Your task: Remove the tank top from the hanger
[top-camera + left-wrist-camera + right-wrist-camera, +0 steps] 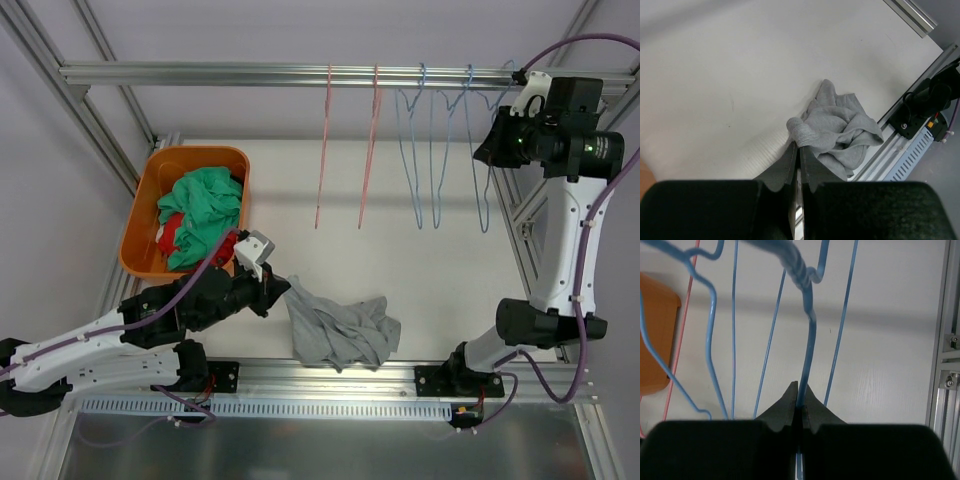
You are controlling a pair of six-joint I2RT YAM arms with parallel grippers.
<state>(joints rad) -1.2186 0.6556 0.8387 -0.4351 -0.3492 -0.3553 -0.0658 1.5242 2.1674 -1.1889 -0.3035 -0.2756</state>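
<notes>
The grey tank top (340,330) lies crumpled on the white table near the front edge, off any hanger. My left gripper (284,290) is shut on its upper left corner; in the left wrist view the jaws (799,147) pinch a rolled fold of the grey tank top (840,132). My right gripper (497,135) is up at the rail, shut on the wire of a blue hanger (487,160). In the right wrist view the blue hanger wire (807,340) runs between the closed jaws (800,390).
An orange bin (150,200) with green and red clothes stands at the left. Two pink hangers (345,150) and further blue hangers (425,150) hang bare from the aluminium rail (250,74). Frame posts stand at the right (530,230).
</notes>
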